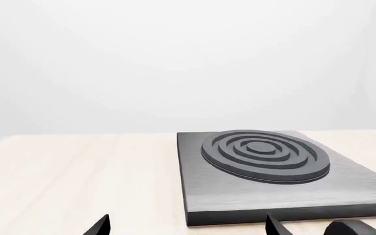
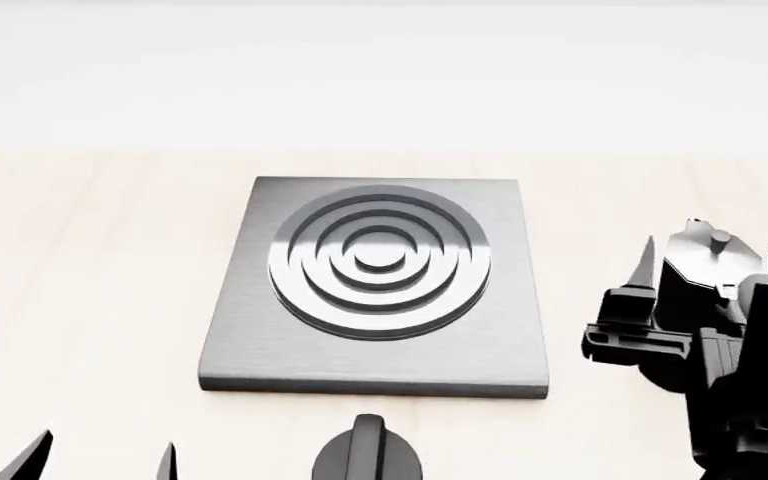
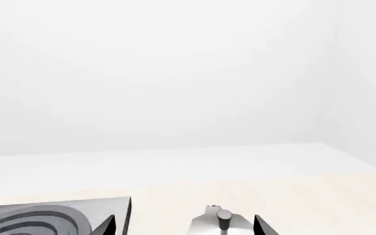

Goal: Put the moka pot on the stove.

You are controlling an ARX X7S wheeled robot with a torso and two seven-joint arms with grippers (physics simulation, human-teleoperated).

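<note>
Pale bench carries the stove, burner bare; moka pot stands on the bench just right of it, between the spread fingers of the right claw, looking rigid, glossy, likely slippery—grip the narrow waist.

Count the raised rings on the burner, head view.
3 concentric rings around a small centre disc, all on the stove, mid-table. The moka pot stands off to its right, between the right gripper's fingers.

stove on table, fingertips apart
</note>
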